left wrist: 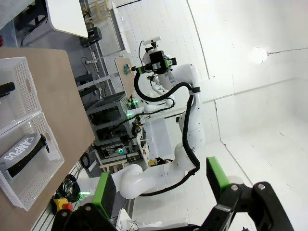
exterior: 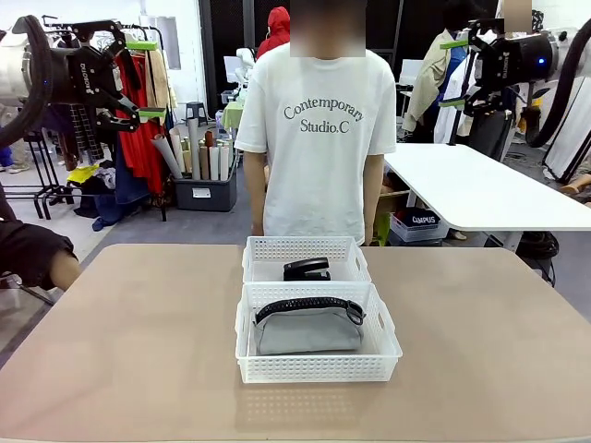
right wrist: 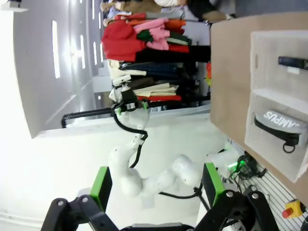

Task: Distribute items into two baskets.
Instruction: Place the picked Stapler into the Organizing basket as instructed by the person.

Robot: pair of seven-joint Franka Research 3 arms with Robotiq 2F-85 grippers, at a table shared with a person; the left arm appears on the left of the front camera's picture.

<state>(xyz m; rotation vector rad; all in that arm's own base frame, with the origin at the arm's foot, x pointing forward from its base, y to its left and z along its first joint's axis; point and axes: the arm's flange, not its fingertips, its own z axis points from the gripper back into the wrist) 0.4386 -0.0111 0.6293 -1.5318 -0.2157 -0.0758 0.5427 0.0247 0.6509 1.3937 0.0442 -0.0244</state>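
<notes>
Two white lattice baskets stand end to end at the table's middle. The larger near basket (exterior: 319, 367) holds the grey zip pouch (exterior: 307, 330). The smaller far basket (exterior: 300, 246) holds the black stapler (exterior: 307, 269). My left gripper (exterior: 146, 78) hangs high at the upper left, open and holding nothing. High at the upper right, my right gripper (exterior: 452, 73) is open too. In the left wrist view the open left gripper (left wrist: 161, 185) sits far from the pouch (left wrist: 24, 151) and stapler (left wrist: 6, 89). From the right wrist, the right gripper (right wrist: 156, 183) is likewise far from the pouch (right wrist: 281, 126) and stapler (right wrist: 292, 61).
A person (exterior: 319, 138) in a white T-shirt stands at the table's far edge behind the baskets. A dark sleeve (exterior: 32, 254) shows at the left edge. A white table (exterior: 480, 185) stands back right, a clothes rack and a crate of rolls (exterior: 203, 189) back left.
</notes>
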